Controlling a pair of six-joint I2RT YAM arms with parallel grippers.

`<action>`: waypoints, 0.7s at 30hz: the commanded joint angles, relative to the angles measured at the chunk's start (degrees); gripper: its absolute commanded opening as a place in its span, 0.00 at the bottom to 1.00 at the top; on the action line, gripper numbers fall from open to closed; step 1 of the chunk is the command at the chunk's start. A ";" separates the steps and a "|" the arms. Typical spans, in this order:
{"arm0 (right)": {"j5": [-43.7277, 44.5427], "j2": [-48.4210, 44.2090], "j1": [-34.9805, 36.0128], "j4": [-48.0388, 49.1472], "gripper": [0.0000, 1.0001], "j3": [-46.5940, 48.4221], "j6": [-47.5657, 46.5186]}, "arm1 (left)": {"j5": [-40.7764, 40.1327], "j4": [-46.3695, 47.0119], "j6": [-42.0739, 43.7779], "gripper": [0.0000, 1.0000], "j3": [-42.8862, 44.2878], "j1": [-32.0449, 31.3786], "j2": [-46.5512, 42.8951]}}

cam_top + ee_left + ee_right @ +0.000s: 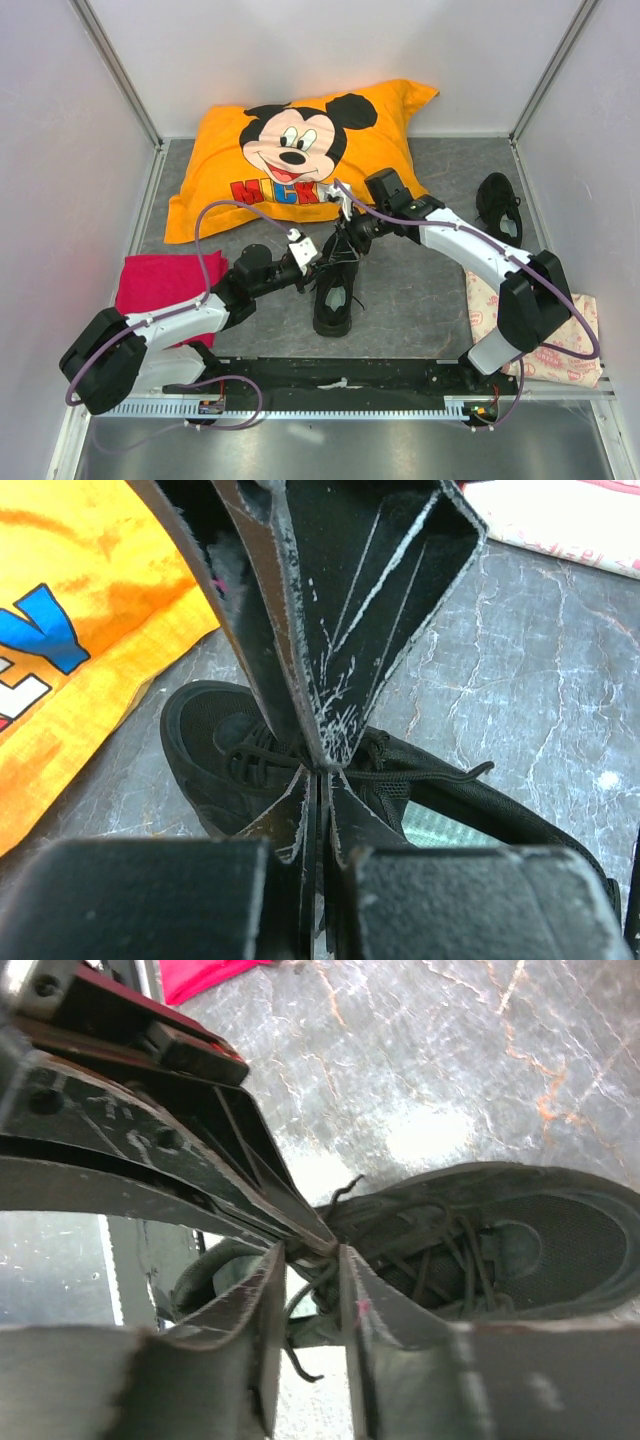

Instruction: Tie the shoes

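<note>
Surroundings: An orange pillow (290,150) printed with a cartoon mouse lies at the back of the table (420,290). A red cloth (160,280) sits before its left corner. A pale patterned cloth (484,305) lies well off to its front right.
Centre shoe: The centre shoe (335,295) stands just in front of the pillow, its toe toward the pillow.
Second shoe: The second shoe (500,205) lies right of the pillow, near the side wall (590,150).
In the way: Both arms reach in over the centre shoe, meeting tip to tip above its laces (430,775).
Left gripper: We see the left gripper (322,770) pinched tight on the laces.
Right gripper: The right gripper (312,1255) has a lace running between its fingers. It is not clamped.
Open room: Bare table spreads in front of the pillow, between the two shoes. White walls hem in three sides.
Materials: The tabletop is marbled grey. The shoes are black mesh with thin cord laces. The fingers are black and scratched.
</note>
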 commanded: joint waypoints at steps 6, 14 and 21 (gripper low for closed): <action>-3.89 -6.61 -2.02 -3.51 0.55 0.74 -28.81 | 4.30 -0.19 4.73 0.02 0.66 -0.09 -0.96; -5.65 -8.91 -0.01 -19.16 0.52 1.00 -67.78 | 5.80 -0.37 4.65 0.01 1.19 0.18 -0.16; -5.47 -6.90 2.89 -20.39 0.49 2.14 -72.99 | 6.41 -0.45 5.00 0.02 1.28 0.35 0.36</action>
